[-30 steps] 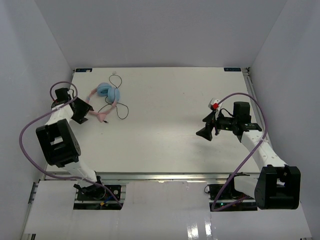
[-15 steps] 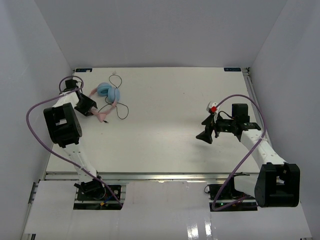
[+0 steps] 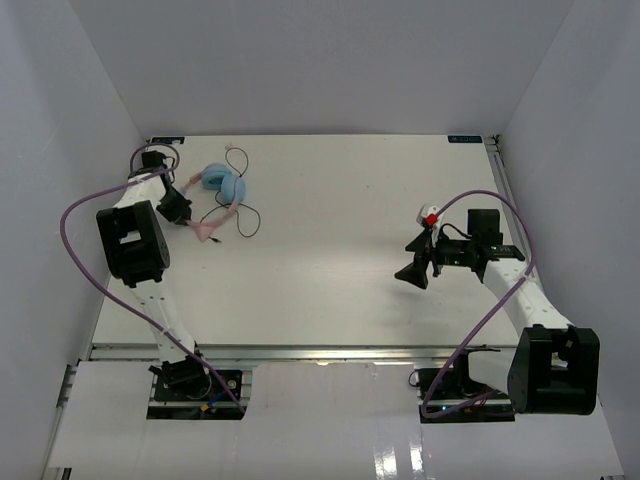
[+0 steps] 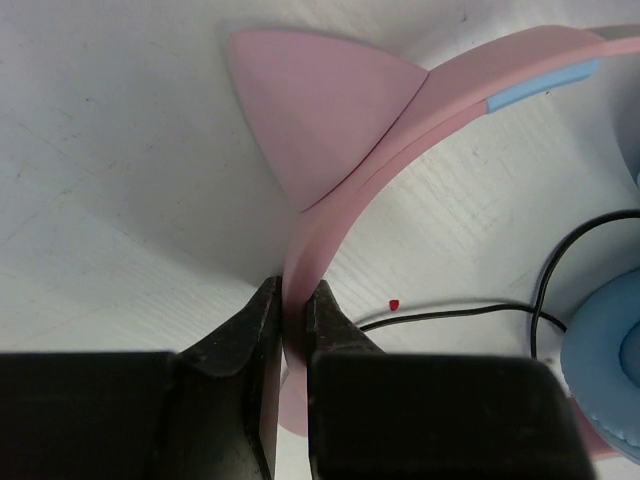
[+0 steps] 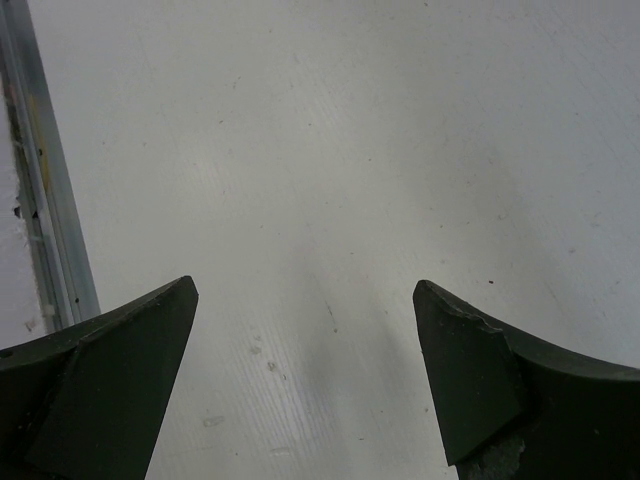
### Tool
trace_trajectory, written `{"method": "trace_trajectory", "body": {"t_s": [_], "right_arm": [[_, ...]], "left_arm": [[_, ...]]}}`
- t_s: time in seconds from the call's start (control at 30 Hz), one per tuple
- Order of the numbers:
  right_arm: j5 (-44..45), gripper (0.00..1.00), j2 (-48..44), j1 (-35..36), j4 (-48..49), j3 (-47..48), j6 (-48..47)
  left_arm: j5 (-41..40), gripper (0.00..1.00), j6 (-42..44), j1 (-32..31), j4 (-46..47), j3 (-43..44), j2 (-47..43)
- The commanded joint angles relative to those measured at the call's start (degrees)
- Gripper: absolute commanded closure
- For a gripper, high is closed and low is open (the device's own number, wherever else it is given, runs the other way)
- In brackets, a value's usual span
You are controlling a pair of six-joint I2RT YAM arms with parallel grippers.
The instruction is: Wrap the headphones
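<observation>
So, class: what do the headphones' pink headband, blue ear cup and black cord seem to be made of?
Headband: probably moulded plastic, matte pink; smooth, even surface.
Ear cup: likely soft padded cushion, matte blue; rounded, puffy rim.
Cord: apparently rubber-coated wire, black; thin, bending in loose curves.

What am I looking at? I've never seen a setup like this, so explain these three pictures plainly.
Two robot arms, left and right, are bolted at the near edge of a white table. One picture looks down from above. The other two come from a camera on each wrist. On the table lie headphones with a pink band, blue ear cups and a thin black cord. The left gripper is shut on the pink band. The right gripper is open and holds nothing.
</observation>
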Motion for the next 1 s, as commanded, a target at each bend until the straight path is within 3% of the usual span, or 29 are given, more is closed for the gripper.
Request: {"method": "trace_trajectory", "body": {"t_s": [0.0, 0.17, 0.23, 0.3, 0.4, 0.53, 0.67, 0.73, 0.8, 0.9, 0.97], "right_arm": [[-5.25, 0.05, 1.56, 1.08, -9.13, 2.12, -12.96], [-6.63, 0.08, -0.52, 3.60, -17.36, 1.42, -35.70], [-7.34, 0.09, -3.42, 3.78, -12.98, 1.17, -35.10], [-7.74, 0.10, -4.92, 3.80, -8.36, 2.54, -30.99], [-9.61, 0.10, -4.56, 3.87, -3.08, 6.55, -24.62], [-9.66, 0.10, -5.80, 3.84, 22.42, 6.53, -1.84], [-10.19, 0.10, -4.05, 3.89, 40.25, 4.67, 24.67], [-13.64, 0.10, -2.82, 4.39, 54.28, 2.88, 38.39], [-16.12, 0.10, -1.52, 6.93, 58.96, 3.76, 43.99], [-12.65, 0.10, -0.41, 13.20, 49.30, 7.39, 39.41], [-4.60, 0.10, -0.24, 15.80, 41.98, 9.17, 32.70]], "left_arm": [[5.87, 1.00, 10.91, -4.30, 0.17, 0.45, -10.87], [7.89, 1.00, 19.47, -18.68, 3.09, -0.91, -24.34], [10.97, 1.00, 18.77, -21.19, 4.16, -3.66, -27.98], [19.73, 1.00, 17.11, -21.78, 5.67, -6.87, -33.52], [26.54, 1.00, 14.89, -22.83, 7.02, -11.50, -38.27], [35.87, 1.00, 12.29, -22.98, 7.52, -14.68, -43.05], [39.36, 1.00, 10.59, -23.32, 7.22, -15.64, -47.51], [39.37, 1.00, 10.05, -24.01, 6.95, -16.00, -48.63], [40.23, 1.00, 9.08, -24.58, 7.18, -16.56, -49.37], [40.86, 1.00, 8.25, -25.09, 7.38, -16.62, -50.42], [40.94, 1.00, 7.21, -25.33, 7.54, -16.31, -50.83]]}}
